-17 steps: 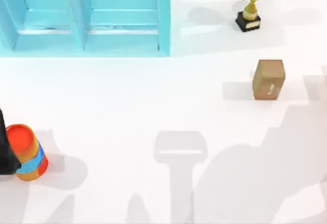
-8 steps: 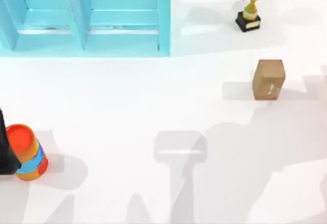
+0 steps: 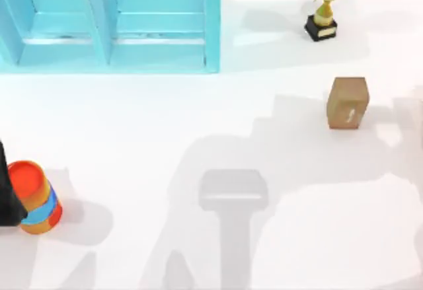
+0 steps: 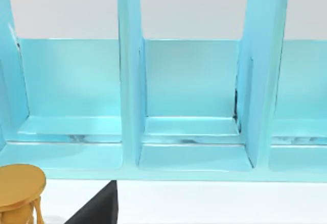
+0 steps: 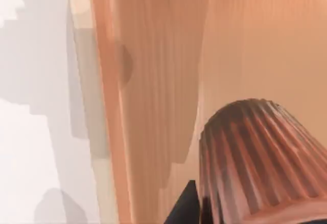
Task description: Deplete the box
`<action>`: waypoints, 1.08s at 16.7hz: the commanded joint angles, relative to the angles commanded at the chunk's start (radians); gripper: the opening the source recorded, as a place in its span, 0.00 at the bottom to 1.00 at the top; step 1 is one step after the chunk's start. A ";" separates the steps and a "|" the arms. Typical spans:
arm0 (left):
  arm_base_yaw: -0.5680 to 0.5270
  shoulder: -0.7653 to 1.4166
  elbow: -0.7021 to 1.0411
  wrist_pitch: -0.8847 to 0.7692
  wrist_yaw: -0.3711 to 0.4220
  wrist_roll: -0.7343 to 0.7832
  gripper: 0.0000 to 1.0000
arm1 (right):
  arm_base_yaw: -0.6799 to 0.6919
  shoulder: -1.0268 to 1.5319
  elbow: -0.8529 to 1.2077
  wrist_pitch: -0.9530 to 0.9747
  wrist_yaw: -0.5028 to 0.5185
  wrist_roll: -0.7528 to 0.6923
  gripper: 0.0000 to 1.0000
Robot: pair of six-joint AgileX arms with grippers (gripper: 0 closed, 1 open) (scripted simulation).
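Right wrist view: wooden box [image 5: 153, 76] wall close up, with a ribbed brown item [image 5: 255, 157] inside at lower right of frame. Whether the right end effector is wide or narrow cannot be told. Judgement: centre over the item and lift straight, clear of the wall. Top view: mid-bench [image 3: 198, 125] is open. Left arm [image 3: 6, 194] is parked at lower left beside the stacked cups [image 3: 36, 197], its end effector's state likewise undeterminable.

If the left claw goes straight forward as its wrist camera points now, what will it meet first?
Probably the blue shelf unit, at its middle open compartment, which faces the camera head-on. How far off it stands is unclear.
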 joint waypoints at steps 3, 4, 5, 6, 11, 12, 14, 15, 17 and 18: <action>0.000 0.000 0.000 0.000 0.000 0.000 1.00 | 0.222 0.002 -0.070 0.055 0.003 0.216 0.00; 0.000 0.000 0.000 0.000 0.000 0.000 1.00 | 0.304 0.002 -0.097 0.078 0.004 0.297 0.00; 0.000 0.000 0.000 0.000 0.000 0.000 1.00 | 0.388 0.001 -0.124 0.104 0.005 0.380 0.00; 0.000 0.000 0.000 0.000 0.000 0.000 1.00 | 0.472 0.000 -0.153 0.131 0.005 0.464 0.00; 0.000 0.000 0.000 0.000 0.000 0.000 1.00 | 0.835 -0.019 -0.283 0.269 0.003 0.834 0.00; 0.000 0.000 0.000 0.000 0.000 0.000 1.00 | 0.886 -0.025 -0.302 0.291 0.002 0.885 0.00; 0.000 0.000 0.000 0.000 0.000 0.000 1.00 | 0.954 -0.036 -0.330 0.326 -0.001 0.953 0.00; 0.000 0.000 0.000 0.000 0.000 0.000 1.00 | 0.973 -0.040 -0.337 0.336 -0.002 0.972 0.00; 0.000 0.000 0.000 0.000 0.000 0.000 1.00 | 0.981 -0.041 -0.340 0.341 -0.002 0.980 0.00; 0.000 0.000 0.000 0.000 0.000 0.000 1.00 | 0.981 -0.041 -0.340 0.341 -0.002 0.980 0.00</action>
